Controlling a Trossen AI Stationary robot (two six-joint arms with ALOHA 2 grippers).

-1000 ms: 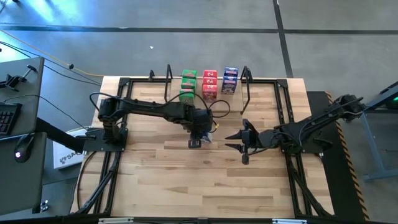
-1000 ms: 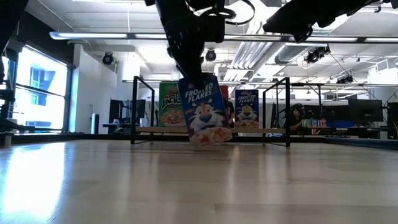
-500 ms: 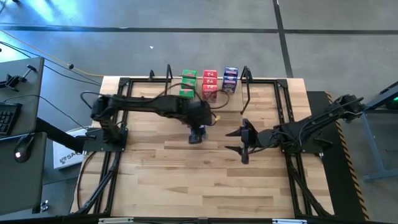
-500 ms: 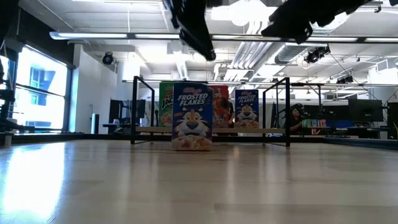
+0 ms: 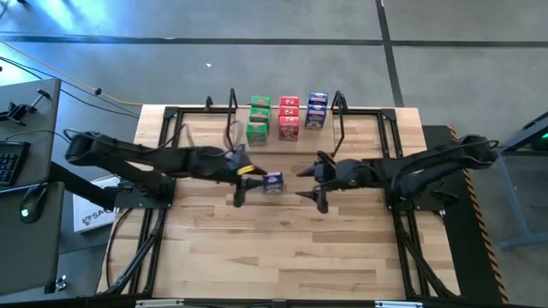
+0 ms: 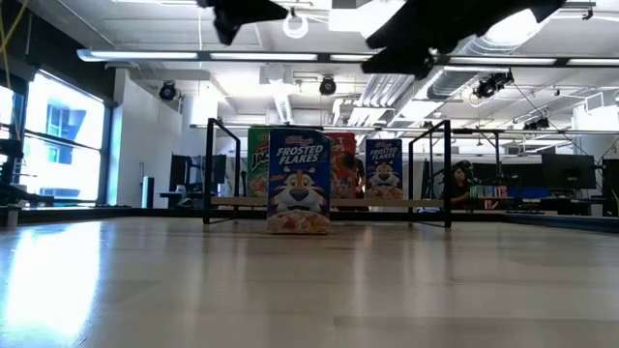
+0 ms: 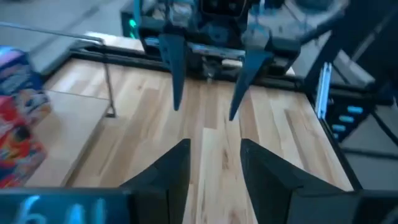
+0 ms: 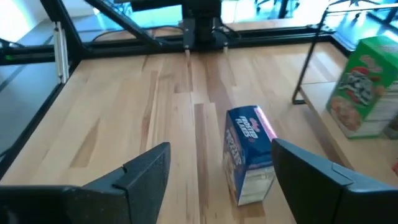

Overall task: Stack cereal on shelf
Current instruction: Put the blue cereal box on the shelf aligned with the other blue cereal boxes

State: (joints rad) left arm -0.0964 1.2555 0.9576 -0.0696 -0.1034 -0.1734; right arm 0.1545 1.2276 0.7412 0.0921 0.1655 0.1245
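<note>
A blue-and-white cereal box (image 5: 273, 181) (image 6: 299, 182) stands upright on its base at mid-table, touched by neither gripper. My left gripper (image 5: 253, 174) (image 7: 216, 149) hangs open to the box's left, raised above it. My right gripper (image 5: 299, 184) (image 8: 221, 148) is open to the box's right, pointing at the box (image 8: 249, 152), which stands a little ahead of its spread fingers. The shelf (image 6: 232, 202) stands at the far edge between black uprights (image 5: 339, 120). It carries green (image 5: 256, 131), red (image 5: 288, 127) and blue (image 5: 317, 109) boxes.
Black frame rails (image 5: 390, 162) run along the table's left and right sides around the arm bases. The near half of the wooden tabletop (image 5: 274, 257) is bare. A desk with a keyboard (image 5: 13, 158) stands off the table's left.
My left gripper set the tilted blue box down upright, opened and let go. It then drew back toward the table's left edge and rose. My right gripper moved toward the box from the right and opened wider. The box now stands by itself.
</note>
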